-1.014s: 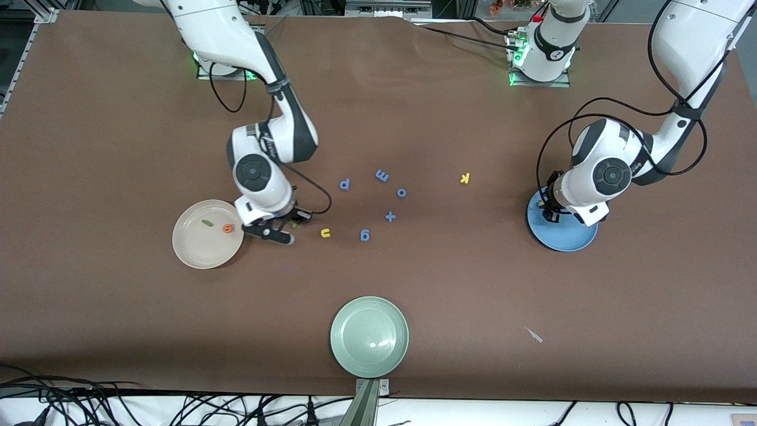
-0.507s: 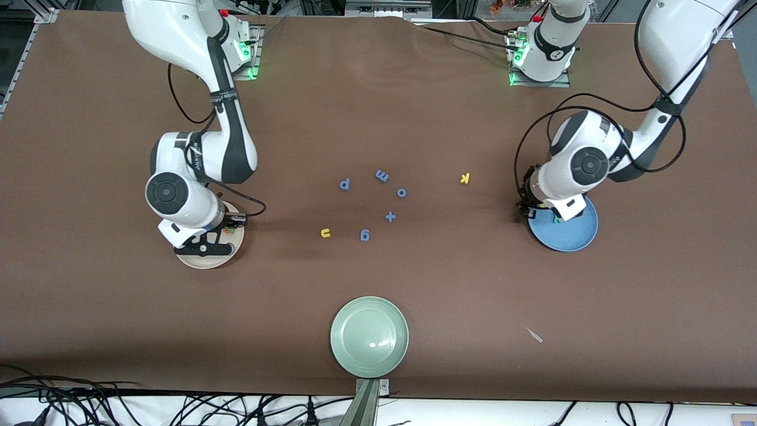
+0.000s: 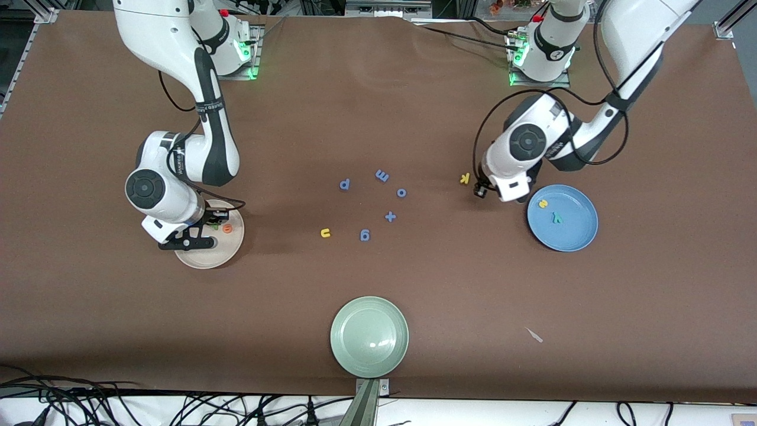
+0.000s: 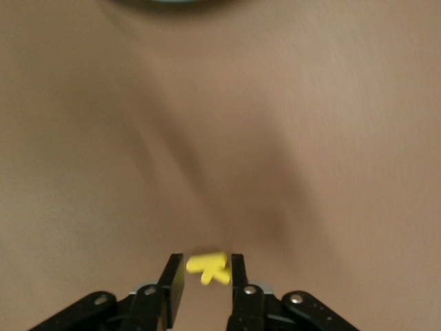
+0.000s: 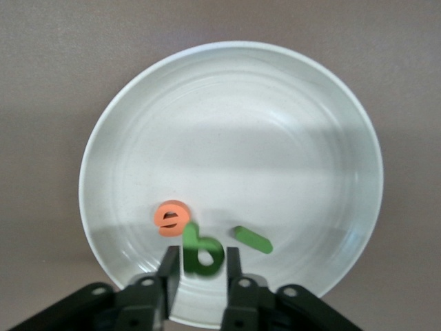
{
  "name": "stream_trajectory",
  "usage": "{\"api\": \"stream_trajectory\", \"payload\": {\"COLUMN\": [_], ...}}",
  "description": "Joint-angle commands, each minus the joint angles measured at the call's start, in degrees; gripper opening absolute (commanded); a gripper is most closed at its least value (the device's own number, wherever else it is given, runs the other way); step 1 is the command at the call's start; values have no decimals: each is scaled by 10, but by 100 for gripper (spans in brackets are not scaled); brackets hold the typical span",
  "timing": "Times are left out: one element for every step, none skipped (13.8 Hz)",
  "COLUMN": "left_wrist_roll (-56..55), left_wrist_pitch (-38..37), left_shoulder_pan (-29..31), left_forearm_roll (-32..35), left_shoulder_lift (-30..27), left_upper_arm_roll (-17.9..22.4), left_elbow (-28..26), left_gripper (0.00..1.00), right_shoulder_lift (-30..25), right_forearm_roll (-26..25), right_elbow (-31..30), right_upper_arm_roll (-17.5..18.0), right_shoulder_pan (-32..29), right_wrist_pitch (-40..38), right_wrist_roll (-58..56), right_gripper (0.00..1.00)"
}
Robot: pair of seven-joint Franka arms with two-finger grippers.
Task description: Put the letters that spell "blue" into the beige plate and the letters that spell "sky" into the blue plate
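My right gripper (image 5: 200,257) is over the beige plate (image 5: 275,138), open, with the green b (image 5: 191,243) between its fingers and a gap on each side. The orange e (image 5: 170,218) and the green l bar (image 5: 252,239) lie in that plate beside the b. The yellow u (image 3: 325,233) lies on the table toward the middle. My left gripper (image 4: 207,266) is open, its fingers either side of the yellow k (image 4: 213,265), next to the blue plate (image 3: 576,234). That plate holds the yellow s (image 3: 543,203) and the teal y (image 3: 556,218).
Blue letters lie in the middle of the table: p (image 3: 345,184), m (image 3: 382,176), o (image 3: 401,192), a plus (image 3: 390,216) and g (image 3: 365,235). A pale green plate (image 3: 369,336) sits near the front edge. A small white scrap (image 3: 534,335) lies toward the left arm's end.
My right arm carried the green b from beside the u to over the beige plate and opened its jaws. My left arm left the blue plate and moved to the yellow k.
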Motion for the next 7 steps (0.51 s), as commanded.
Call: {"api": "stream_trajectory", "payload": {"left_wrist_roll": [117,166,210,228,233,242,268], "left_wrist_pitch": [4,3,4,5,5,5,5], "left_shoulder_pan": [-6,-15,-21,-21,-20,-19,-21], "left_forearm_roll": [13,13,14,18,28,45,64], "left_shoulder_lift": [4,4,4,4,5,6,6], "left_upper_arm_roll": [0,1,3,4,4,4,4], "left_elbow": [-1,-2,-1,-1,-3,-4,-11], "left_gripper": [34,35,37,40,40,40,40], "right_shoulder_lift": [-23,-24,-27,-28,-25,-17,0], "right_forearm_roll": [30,32,36,57,81,94,96], "right_elbow": [-16,-14,-12,-4,15,43,75], "right_upper_arm_roll": [4,6,7,20,40,58,78], "right_shoulder_pan": [3,4,6,9,10,9,9], "right_wrist_pitch": [1,-2,-4,-4,-5,-5,-4], "right_wrist_roll": [-8,-5,7,32,61,101,151], "right_gripper": [48,48,48,48,48,48,49]}}
